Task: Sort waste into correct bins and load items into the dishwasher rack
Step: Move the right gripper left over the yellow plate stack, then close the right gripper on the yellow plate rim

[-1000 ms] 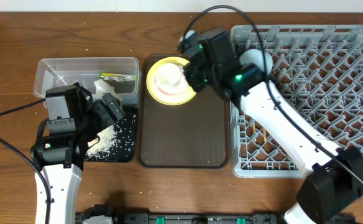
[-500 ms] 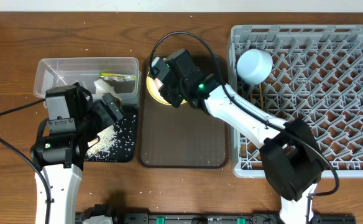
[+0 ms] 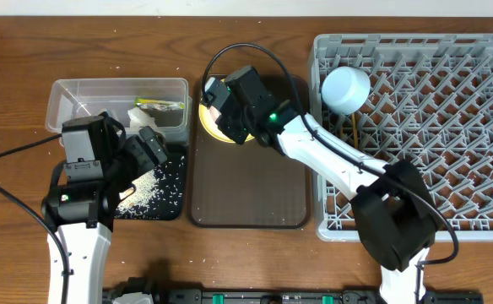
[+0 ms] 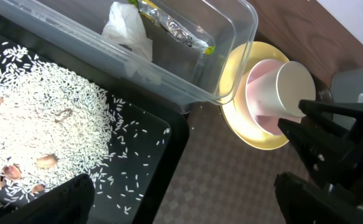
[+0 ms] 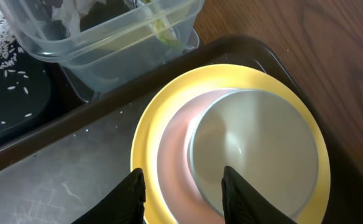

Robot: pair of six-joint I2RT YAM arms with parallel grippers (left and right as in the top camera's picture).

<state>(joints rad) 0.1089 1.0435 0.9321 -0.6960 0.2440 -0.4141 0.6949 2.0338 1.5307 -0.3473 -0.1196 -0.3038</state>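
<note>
The white cup stands on the yellow plate at the far end of the brown serving tray. My right gripper is open and straddles the cup's near rim, one finger over its mouth and one outside. In the overhead view it covers the cup, and only the plate's left edge shows. My left gripper is wide open and empty above the black tray's right edge, where the rice lies. The tissue and wrapper lie in the clear tub. The blue bowl sits upside down in the rack.
Thin wooden chopsticks show through the rack's grid just below the bowl. The clear tub and the black tray sit side by side left of the serving tray. The right arm's cable loops over the tray's far end.
A second ago my right arm was higher, with the cup in plain sight. It has swung left and down onto the cup and plate. The left arm has stayed still.
</note>
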